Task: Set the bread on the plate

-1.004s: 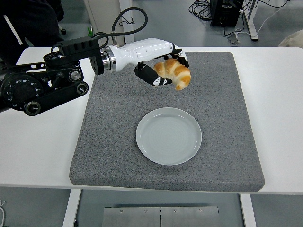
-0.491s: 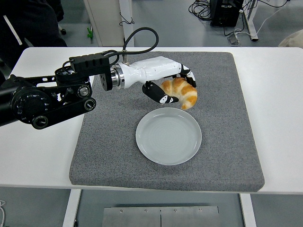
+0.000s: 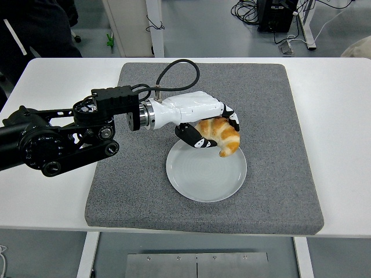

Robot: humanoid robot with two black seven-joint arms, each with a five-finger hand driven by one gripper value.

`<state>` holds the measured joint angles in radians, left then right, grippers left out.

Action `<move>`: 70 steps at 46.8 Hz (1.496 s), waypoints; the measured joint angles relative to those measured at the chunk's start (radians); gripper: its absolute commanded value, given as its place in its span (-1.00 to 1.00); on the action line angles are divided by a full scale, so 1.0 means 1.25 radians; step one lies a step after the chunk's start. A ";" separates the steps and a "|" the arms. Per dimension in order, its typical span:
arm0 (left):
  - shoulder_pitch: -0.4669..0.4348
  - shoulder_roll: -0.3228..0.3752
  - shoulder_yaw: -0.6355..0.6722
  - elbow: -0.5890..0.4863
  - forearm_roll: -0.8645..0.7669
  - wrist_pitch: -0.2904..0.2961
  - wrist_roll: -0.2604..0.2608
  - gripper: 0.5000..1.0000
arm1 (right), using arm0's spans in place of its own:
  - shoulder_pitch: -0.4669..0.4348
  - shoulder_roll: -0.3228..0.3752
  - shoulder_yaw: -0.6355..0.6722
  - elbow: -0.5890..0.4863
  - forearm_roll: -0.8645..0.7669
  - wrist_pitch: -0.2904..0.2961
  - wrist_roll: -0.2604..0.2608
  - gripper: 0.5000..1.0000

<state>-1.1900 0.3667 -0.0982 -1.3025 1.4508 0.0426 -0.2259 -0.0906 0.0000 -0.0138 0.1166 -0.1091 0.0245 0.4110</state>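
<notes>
A golden-brown croissant (image 3: 223,136) with paler cream stripes sits in a glossy white left hand (image 3: 200,119) with black fingertip pads. The plate (image 3: 206,174) is plain pale grey-white, on a speckled dark grey mat (image 3: 139,185) over a white table (image 3: 342,116)

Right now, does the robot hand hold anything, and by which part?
The left hand holds the golden-brown croissant by its upper end; the lower tip hangs free.

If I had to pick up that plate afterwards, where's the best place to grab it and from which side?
Grip the plate by its raised rim at the near edge, coming from the table's front. It lies flat on the grey mat, so only the rim offers purchase, and the left hand with the croissant covers the far edge.
</notes>
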 measured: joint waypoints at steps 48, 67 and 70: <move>0.070 -0.025 0.086 0.017 0.085 0.114 0.000 -0.54 | 0.000 0.000 0.000 0.000 0.000 0.000 0.000 1.00; 0.079 -0.028 0.087 0.040 0.086 0.124 0.000 -0.53 | 0.000 0.000 0.000 0.000 0.000 0.000 0.000 1.00; 0.079 -0.028 0.087 0.044 0.086 0.124 0.000 -0.53 | 0.000 0.000 0.000 0.000 0.000 0.000 0.000 1.00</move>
<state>-1.0907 0.3315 0.0108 -1.2469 1.5586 0.1978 -0.2259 -0.0905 0.0000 -0.0138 0.1166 -0.1094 0.0246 0.4110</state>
